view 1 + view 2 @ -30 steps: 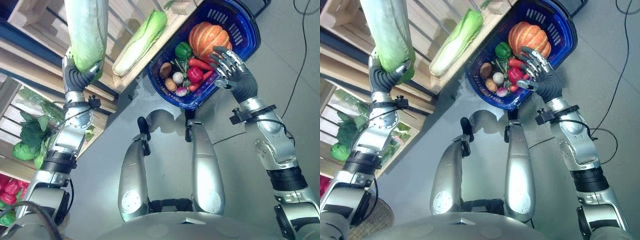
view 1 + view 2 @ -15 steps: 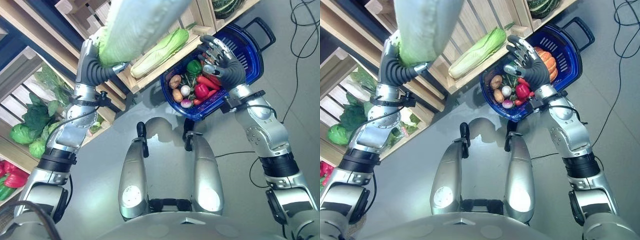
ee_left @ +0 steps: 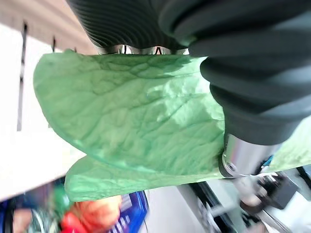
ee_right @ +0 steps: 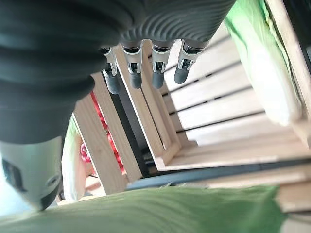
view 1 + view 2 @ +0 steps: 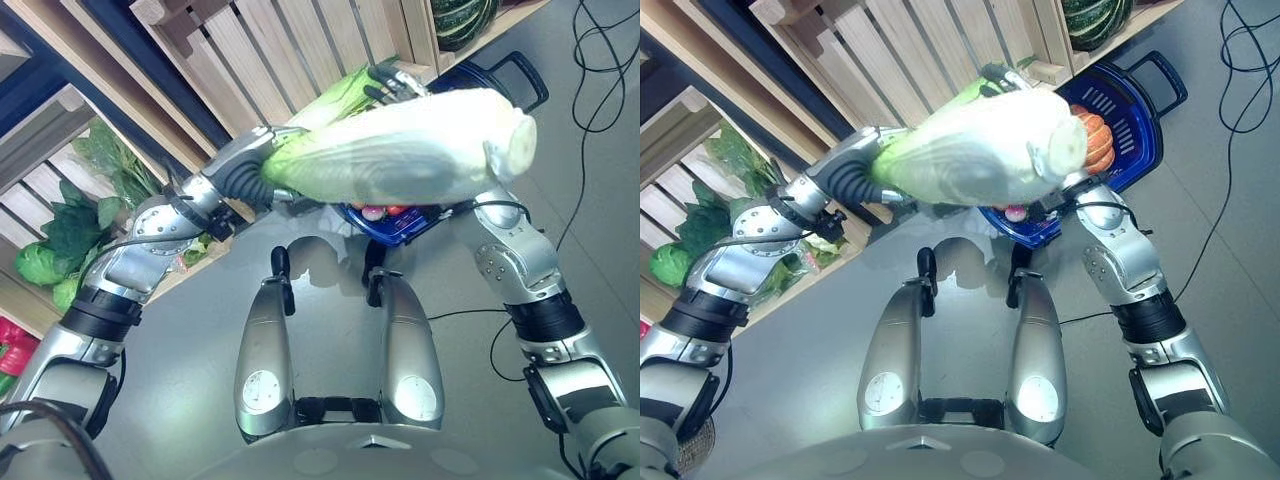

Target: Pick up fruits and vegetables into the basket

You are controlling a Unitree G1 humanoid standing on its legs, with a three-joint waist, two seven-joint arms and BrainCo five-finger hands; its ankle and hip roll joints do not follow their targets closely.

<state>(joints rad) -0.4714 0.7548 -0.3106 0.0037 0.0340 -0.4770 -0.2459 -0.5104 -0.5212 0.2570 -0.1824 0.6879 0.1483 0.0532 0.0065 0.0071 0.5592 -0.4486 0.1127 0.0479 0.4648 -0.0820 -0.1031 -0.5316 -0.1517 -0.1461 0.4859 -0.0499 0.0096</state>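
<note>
A: What's the veg look like?

B: Big napa cabbage [image 5: 400,150], long and fat, pale cream-white w/ crinkly ribbed leaves, going green at the leafy end, flat cut stump at the other. It's in the air, lying roughly level, across and in front of the blue basket [image 5: 1135,110], stump end toward the robot's right.

A: Who's got it?

B: Left hand [image 5: 245,180], dark ribbed cover at the green end, closed round it. In the left wrist view the green veined leaf [image 3: 136,126] sits right against the hand's cover.

A: Right hand?

B: Right hand [image 5: 385,82], dark fingertips poke up just behind the cabbage, near the crate edge. In its own wrist view the fingers [image 4: 155,73] are straight, holding nothing, so relaxed/open. Green leaf passes under it there.

A: Any labels, writing?

B: None I can read.

A: Counts?

B: Cabbages: 1 held, plus 1 more [image 5: 335,92] lying on the wooden crate shelf [image 5: 300,40] behind it, mostly hidden. 1 basket, 1 black handle [image 5: 1165,72]. Inside: 1 orange pumpkin [image 5: 1098,140], plus small red bits at the rim, prob. peppers or radish, too covered to count. 1 dark green striped squash [image 5: 462,18] on the upper shelf. Leafy greens [image 5: 60,250] in the lower crate on the robot's left, a bunch, can't count. Floor [image 5: 180,360] is plain grey.
</note>
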